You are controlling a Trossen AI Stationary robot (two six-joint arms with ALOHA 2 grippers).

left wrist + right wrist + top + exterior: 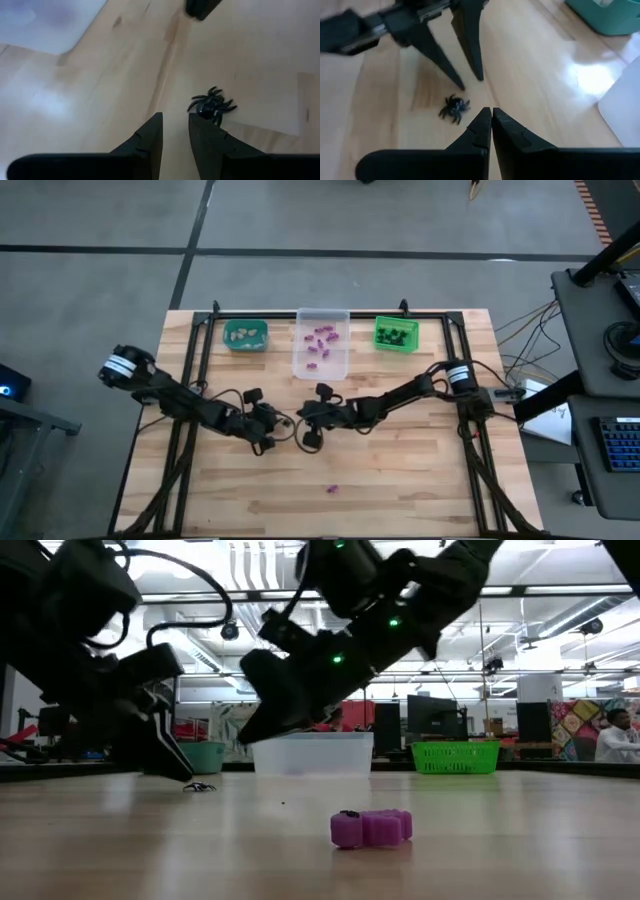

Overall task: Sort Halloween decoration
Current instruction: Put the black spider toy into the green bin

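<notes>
Wooden planks make up your table (400, 480), with teal (245, 335), clear (321, 345) and green (396, 334) bins along the far edge. Your left gripper (175, 131) sits low in the middle, jaws a little apart and holding nothing. A black spider (212, 105) lies just beside its tip. Your right gripper (491, 122) is close by, jaws pressed together. A purple trinket (372, 828) lies alone near the front.

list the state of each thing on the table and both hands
left hand: open, empty, tips beside the spider
right hand: shut, empty
black spider: loose on the table
purple trinket: loose on the table
teal bin: holds beige pieces
clear bin: holds purple pieces
green bin: holds black pieces
</notes>
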